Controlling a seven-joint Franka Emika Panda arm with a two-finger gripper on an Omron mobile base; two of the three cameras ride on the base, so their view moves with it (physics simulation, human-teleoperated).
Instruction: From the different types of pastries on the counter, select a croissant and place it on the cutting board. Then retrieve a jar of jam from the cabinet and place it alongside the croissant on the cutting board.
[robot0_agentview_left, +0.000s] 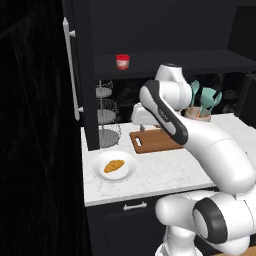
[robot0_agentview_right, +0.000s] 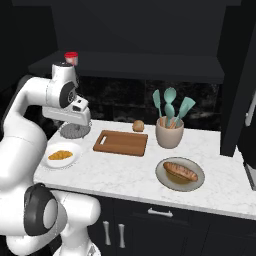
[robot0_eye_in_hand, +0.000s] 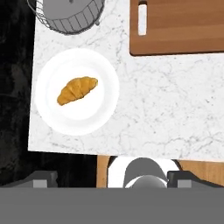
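The white marbled worktop carries a plate holding the croissant, left of the empty board. The croissant is judged light, soft and flaky; grip gently across its thick middle. Fingers stand apart.

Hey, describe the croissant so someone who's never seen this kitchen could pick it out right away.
On the white marbled counter, go to the end beside the wire basket stand, left of the brown wooden cutting board. A round white plate sits there, holding the small golden-orange croissant with tapered ends. The round tan bun lies behind the board, and the long loaf lies on a grey plate.
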